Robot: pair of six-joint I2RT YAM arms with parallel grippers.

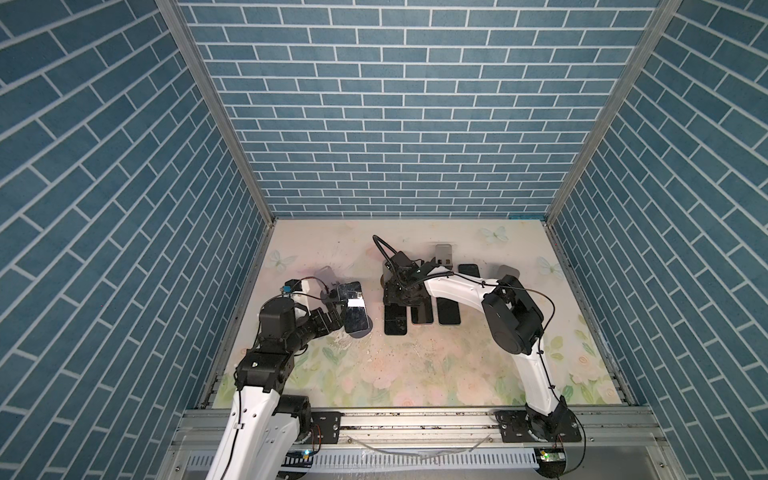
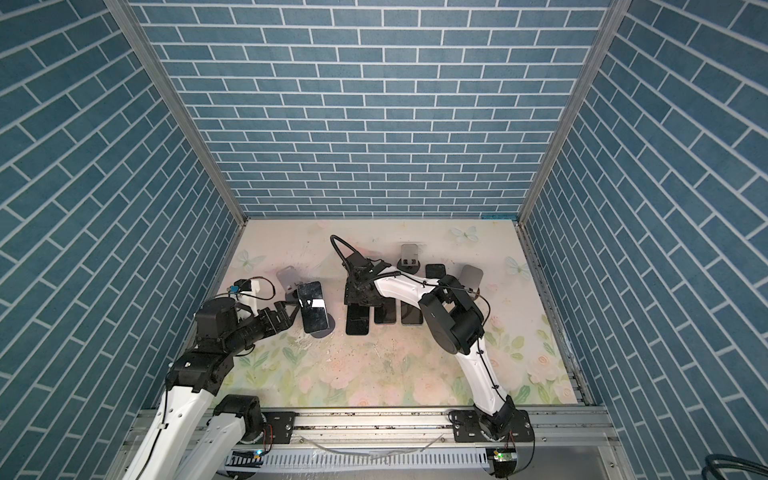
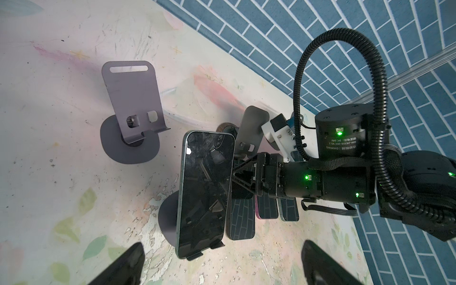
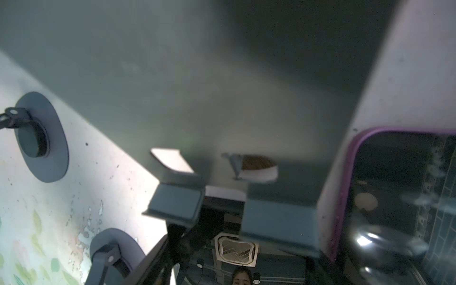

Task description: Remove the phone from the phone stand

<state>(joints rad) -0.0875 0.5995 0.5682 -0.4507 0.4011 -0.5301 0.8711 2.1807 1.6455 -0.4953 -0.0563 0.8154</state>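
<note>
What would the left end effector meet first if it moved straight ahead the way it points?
Probably the phone propped in its phone stand, straight ahead of the open left end effector; depth is unclear.

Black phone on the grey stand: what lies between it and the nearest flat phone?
Only bare floral tabletop separates them, seen in both top views.

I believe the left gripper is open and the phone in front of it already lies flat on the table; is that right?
Not quite. The left gripper is open, but the phone in front of it does not lie flat on the table. It leans on its phone stand, with its lower edge resting in the stand's hooks, as the left wrist view shows.
</note>
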